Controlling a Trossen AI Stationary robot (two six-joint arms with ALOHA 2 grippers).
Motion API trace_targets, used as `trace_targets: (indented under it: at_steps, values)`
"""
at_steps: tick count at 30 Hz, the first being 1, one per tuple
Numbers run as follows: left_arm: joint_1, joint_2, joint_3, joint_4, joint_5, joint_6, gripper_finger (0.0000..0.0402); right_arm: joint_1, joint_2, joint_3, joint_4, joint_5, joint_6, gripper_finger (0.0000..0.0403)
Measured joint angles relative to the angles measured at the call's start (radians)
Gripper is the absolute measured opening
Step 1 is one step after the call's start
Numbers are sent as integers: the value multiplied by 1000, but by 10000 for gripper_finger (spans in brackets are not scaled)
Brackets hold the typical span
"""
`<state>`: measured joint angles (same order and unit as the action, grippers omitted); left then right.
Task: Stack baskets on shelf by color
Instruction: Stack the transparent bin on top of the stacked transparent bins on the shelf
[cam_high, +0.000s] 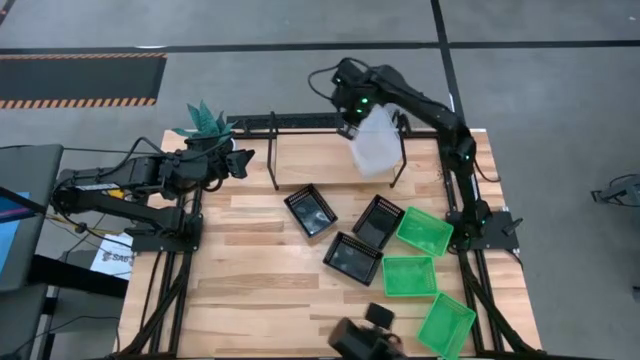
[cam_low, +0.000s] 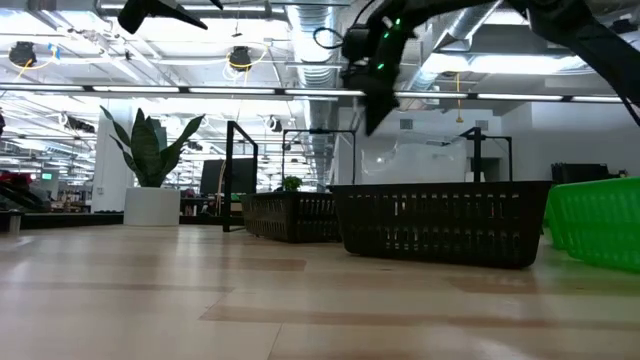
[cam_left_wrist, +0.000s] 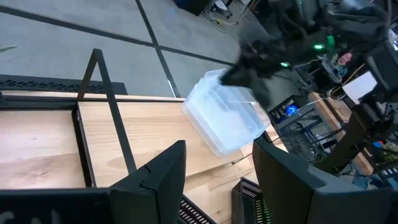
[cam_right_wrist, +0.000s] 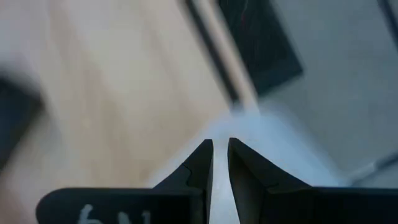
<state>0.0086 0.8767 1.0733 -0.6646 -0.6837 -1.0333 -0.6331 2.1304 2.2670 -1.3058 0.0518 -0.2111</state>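
My right gripper (cam_high: 352, 122) is over the shelf (cam_high: 300, 160), shut on a clear basket (cam_high: 376, 143); I cannot tell whether others are nested in it. The left wrist view shows this basket (cam_left_wrist: 224, 118) tilted above the shelf's wooden board (cam_left_wrist: 149, 134). Three black mesh baskets (cam_high: 310, 210) (cam_high: 378, 220) (cam_high: 352, 258) and three green baskets (cam_high: 424, 230) (cam_high: 409, 275) (cam_high: 446, 325) rest flat on the table. My left gripper (cam_high: 240, 160) is open at the shelf's left end, holding nothing. My right gripper pinches the clear basket's wall at its upper, far end (cam_right_wrist: 252, 121) between both fingers, which point down from above. The basket is lifted and tilted and hangs below the fingers (cam_left_wrist: 258, 59), with its low corner (cam_left_wrist: 217, 149) just over the shelf board.
A potted plant (cam_high: 205, 125) stands at the table's far left corner beside my left arm. The shelf's black hoop frames (cam_high: 272, 150) (cam_high: 400, 155) rise at both of its ends. A dark camera mount (cam_high: 365, 338) sits at the near edge. Bare wood lies on the table's near left (cam_high: 230, 290).
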Motion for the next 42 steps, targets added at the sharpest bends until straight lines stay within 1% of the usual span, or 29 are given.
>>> trace_targets:
  at_steps: [4,5,10,13,17,22,26,32,38,39,42]
  values:
    - [0,0,0,1,8,-1,173,-12,-37,10,-243,-4,-15,71]
    - [0,0,0,1,8,-1,173,-16,-41,7,-271,-4,-7,71]
    - [0,0,0,1,12,-2,173,-21,-111,-115,-265,-6,54,71]
    - [0,0,0,0,28,-3,173,-12,-137,-192,-266,-4,122,71]
    - [0,0,0,1,49,-4,173,19,-165,-281,-266,-4,163,71]
    - [0,0,0,1,51,-9,173,74,-181,-381,-263,-4,206,71]
    - [0,0,0,1,51,-9,173,120,-184,-395,-239,-2,219,71]
    - [0,0,0,1,50,-8,173,187,-183,-395,-100,-4,213,71]
    - [0,0,0,1,50,-8,173,186,-183,-395,127,-27,188,71]
    - [0,0,0,1,50,-11,173,182,-183,-394,147,-27,191,71]
    - [0,0,0,1,50,-27,173,165,-181,-368,131,-28,200,71]
